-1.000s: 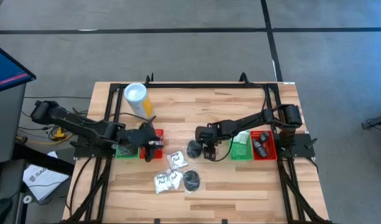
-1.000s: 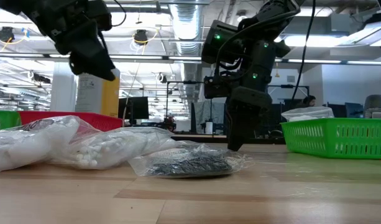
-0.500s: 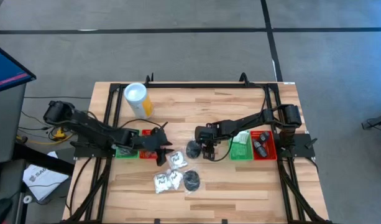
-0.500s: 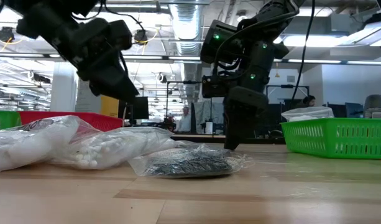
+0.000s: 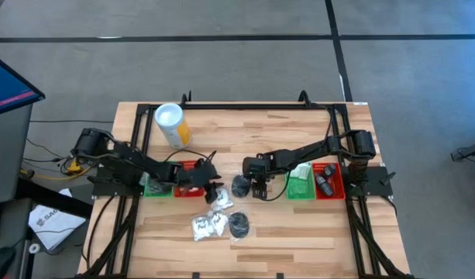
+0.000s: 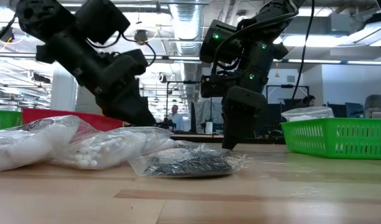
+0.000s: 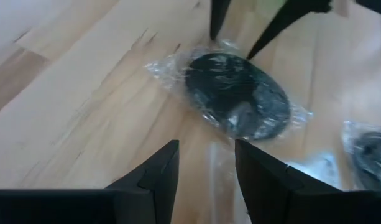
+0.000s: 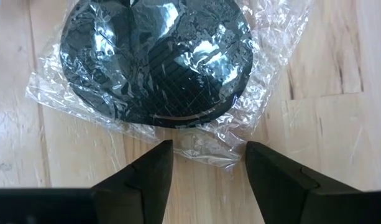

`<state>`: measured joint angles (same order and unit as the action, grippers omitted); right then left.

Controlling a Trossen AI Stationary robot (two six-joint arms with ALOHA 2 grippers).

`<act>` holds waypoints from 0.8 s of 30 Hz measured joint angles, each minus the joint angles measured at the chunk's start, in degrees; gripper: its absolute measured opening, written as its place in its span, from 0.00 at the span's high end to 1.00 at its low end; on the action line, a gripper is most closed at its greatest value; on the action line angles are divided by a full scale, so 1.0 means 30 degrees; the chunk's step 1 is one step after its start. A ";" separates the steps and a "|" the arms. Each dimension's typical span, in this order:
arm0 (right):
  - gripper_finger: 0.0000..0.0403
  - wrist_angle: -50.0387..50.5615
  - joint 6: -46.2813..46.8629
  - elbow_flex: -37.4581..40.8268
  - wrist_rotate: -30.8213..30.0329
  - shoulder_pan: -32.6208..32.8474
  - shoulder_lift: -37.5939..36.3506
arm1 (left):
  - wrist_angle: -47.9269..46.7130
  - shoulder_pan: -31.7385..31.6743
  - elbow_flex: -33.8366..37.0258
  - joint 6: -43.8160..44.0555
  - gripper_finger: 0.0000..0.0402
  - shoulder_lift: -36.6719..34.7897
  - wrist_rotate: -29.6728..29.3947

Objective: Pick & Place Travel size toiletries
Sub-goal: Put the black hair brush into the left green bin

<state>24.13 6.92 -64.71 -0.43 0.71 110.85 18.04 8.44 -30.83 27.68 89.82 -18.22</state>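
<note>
Because both arms crowd the middle of the high view, the main risk I see is a clash. At left-centre the left gripper (image 5: 211, 190) hovers with fingers parted and empty, just left of the white sachets (image 5: 221, 199); its wrist view looks onto a bagged black disc (image 7: 237, 94), with the other arm's fingertips touching that bag's far edge. Right of centre, the right gripper (image 5: 258, 188) hangs open and empty over the same disc (image 5: 242, 185). The loose plastic wrap (image 8: 265, 59) could slip from the fingers or drag the disc sideways. The disc lies flat, oval, with a clear long axis; its wrapper trails toward the right gripper. Another disc (image 5: 239, 225) sits lower centre.
</note>
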 joint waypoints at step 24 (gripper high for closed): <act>0.52 -0.0208 -0.0306 0.0007 -0.0007 0.0000 0.0000 | 0.1198 -0.0454 -0.0087 -0.0283 0.63 0.0184 0.1092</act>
<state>23.51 6.00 -64.69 -0.45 0.71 110.85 21.63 7.08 -31.09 26.83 90.37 -14.94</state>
